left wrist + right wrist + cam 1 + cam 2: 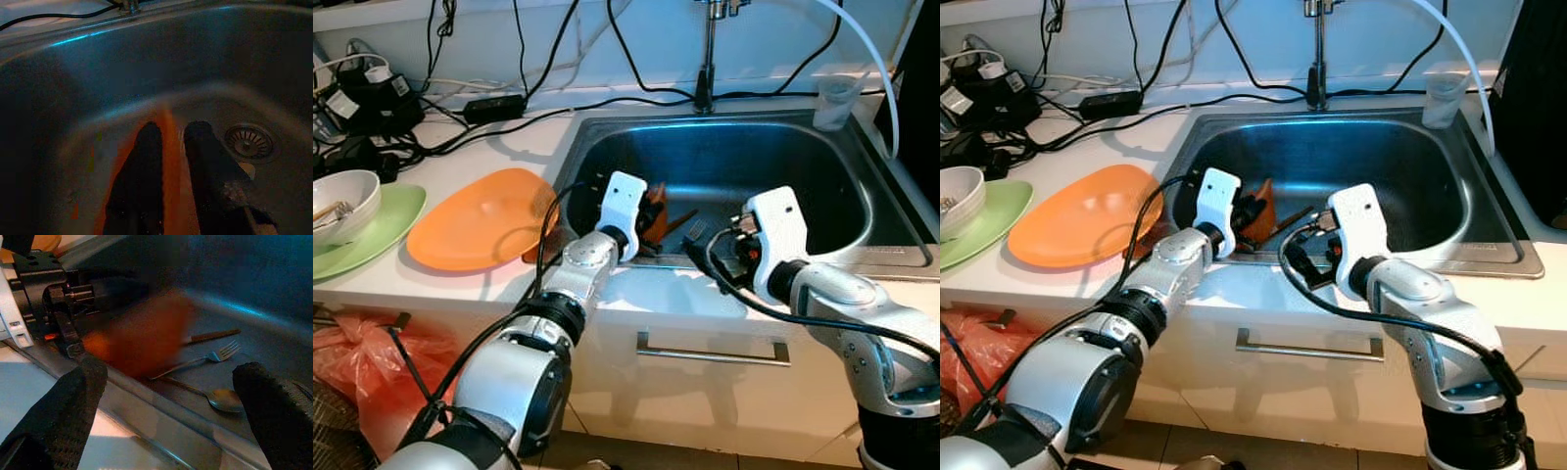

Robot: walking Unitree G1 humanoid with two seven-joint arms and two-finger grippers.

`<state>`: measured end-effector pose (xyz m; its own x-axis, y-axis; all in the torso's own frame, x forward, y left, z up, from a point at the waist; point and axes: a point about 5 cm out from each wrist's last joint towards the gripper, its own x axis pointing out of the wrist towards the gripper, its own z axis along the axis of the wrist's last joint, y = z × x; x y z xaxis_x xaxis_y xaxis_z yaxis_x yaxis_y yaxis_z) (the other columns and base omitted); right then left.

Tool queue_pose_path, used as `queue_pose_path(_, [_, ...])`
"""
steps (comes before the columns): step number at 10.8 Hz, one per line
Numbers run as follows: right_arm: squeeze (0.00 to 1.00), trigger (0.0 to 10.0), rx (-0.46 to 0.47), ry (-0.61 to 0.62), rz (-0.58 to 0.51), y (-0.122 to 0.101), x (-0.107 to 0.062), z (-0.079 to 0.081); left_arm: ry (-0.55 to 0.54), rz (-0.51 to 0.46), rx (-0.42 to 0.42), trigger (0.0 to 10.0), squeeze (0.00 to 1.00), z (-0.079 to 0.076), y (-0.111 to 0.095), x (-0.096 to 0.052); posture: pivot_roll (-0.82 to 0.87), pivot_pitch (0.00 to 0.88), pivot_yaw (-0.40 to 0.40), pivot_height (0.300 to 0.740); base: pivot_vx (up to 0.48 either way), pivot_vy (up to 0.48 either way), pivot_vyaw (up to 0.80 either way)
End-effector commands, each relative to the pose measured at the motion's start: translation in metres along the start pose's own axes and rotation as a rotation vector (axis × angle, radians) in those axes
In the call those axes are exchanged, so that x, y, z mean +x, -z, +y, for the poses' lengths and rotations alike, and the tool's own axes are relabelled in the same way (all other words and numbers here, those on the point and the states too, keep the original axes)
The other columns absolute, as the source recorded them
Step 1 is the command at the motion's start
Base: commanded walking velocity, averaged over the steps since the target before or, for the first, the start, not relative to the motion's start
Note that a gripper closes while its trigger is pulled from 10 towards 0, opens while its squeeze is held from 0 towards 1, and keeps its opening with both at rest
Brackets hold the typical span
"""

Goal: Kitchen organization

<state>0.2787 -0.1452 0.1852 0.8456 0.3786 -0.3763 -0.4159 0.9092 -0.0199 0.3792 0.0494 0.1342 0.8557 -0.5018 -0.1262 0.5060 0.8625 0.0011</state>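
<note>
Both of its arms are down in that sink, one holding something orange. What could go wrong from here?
1. The left gripper pinches an orange item by its thin edge; the item looks blurred in the right wrist view, so it might slip and drop onto the fork and spoon below.
2. The open right gripper hovers close beside the left gripper at the sink's front rim, so the two arms could bump.

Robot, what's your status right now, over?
Left tool shut on orange plate in sink. Right tool open at sink rim. Fork, spoon below.
</note>
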Motion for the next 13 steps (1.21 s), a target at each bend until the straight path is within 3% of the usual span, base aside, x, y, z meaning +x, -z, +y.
queue_pose_path(1, [0.0,10.0,-0.015,-0.032,-0.025,-0.005,-0.001,0.008,-0.011,-0.004,0.019,10.0,1.0,0.003,-0.005,0.001,-0.13,0.0,0.14,0.74,0.0,0.0,0.0])
queue_pose_path(7, [0.0,10.0,-0.011,-0.021,-0.043,-0.007,0.002,0.008,-0.014,-0.003,0.026,10.0,1.0,0.005,-0.004,0.0,-0.13,0.0,0.145,0.74,0.0,0.0,0.0])
queue_pose_path(10, [0.0,10.0,-0.004,-0.013,-0.096,-0.016,0.009,0.005,-0.117,-0.13,0.158,10.0,1.0,0.026,-0.041,0.0,-0.1,0.0,0.14,0.74,0.0,0.0,0.0])
queue_pose_path(13, [0.0,10.0,-0.004,-0.036,-0.125,-0.023,0.018,0.009,-0.208,-0.204,0.215,10.0,1.0,0.045,-0.067,-0.006,-0.06,0.0,0.129,0.74,0.0,0.0,0.0])
